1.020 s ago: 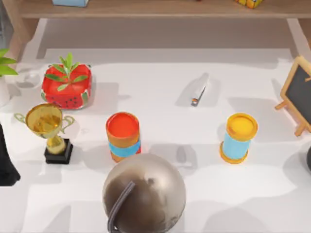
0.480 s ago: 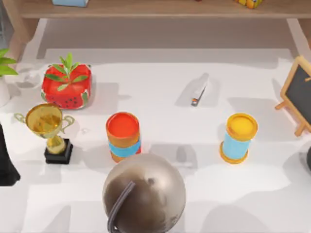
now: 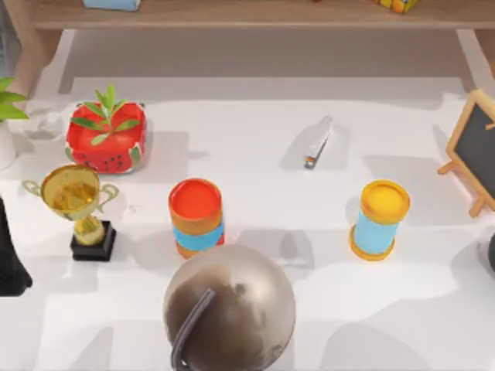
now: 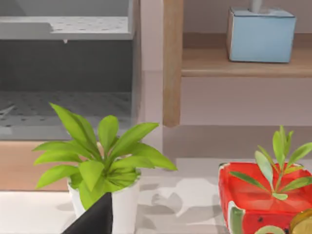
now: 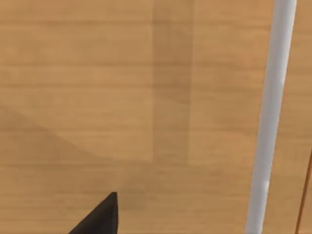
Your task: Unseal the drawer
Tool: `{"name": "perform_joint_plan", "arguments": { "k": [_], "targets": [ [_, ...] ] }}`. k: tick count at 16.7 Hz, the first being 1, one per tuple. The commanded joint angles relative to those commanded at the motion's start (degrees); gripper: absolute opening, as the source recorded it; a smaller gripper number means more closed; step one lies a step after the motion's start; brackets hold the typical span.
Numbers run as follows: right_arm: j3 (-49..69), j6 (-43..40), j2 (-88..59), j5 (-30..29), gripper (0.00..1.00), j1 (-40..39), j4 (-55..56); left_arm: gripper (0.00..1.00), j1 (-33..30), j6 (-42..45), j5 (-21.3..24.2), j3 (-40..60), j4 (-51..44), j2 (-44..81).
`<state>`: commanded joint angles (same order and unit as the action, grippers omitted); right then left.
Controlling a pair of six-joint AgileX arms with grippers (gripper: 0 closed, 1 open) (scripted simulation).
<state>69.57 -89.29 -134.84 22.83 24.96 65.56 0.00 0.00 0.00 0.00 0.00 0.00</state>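
The drawer's light wooden front (image 5: 146,97) lies very close in the right wrist view, with a pale bar handle (image 5: 270,122) running along it. A dark corner of my right gripper (image 5: 100,217) shows just in front of the wood, off to one side of the handle and apart from it. My left gripper (image 4: 95,219) hangs near a potted green plant (image 4: 102,161), and its arm (image 3: 8,263) stays parked at the table's left edge.
On the white table stand a watermelon planter (image 3: 106,137), a gold trophy (image 3: 77,202), a red-topped can (image 3: 196,216), a yellow-topped can (image 3: 380,219), a metal sphere (image 3: 230,309) and a small chalkboard (image 3: 476,151). A wooden shelf (image 3: 255,14) runs along the back.
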Motion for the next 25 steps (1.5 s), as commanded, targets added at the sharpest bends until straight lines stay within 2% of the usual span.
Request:
{"name": "perform_joint_plan", "arguments": {
  "k": [11,21,25],
  "targets": [
    [0.00,0.00,0.00,0.00,0.02,0.00,0.00,1.00,0.00,0.00,0.00,0.00,0.00,0.00],
    [-0.22,0.13,0.07,0.03,0.00,0.22,0.01,1.00,0.00,0.00,0.00,0.00,0.00,0.00],
    [-6.79,0.38,3.21,1.52,0.00,1.77,3.57,1.00,0.00,0.00,0.00,0.00,0.00,0.00]
  ]
}}
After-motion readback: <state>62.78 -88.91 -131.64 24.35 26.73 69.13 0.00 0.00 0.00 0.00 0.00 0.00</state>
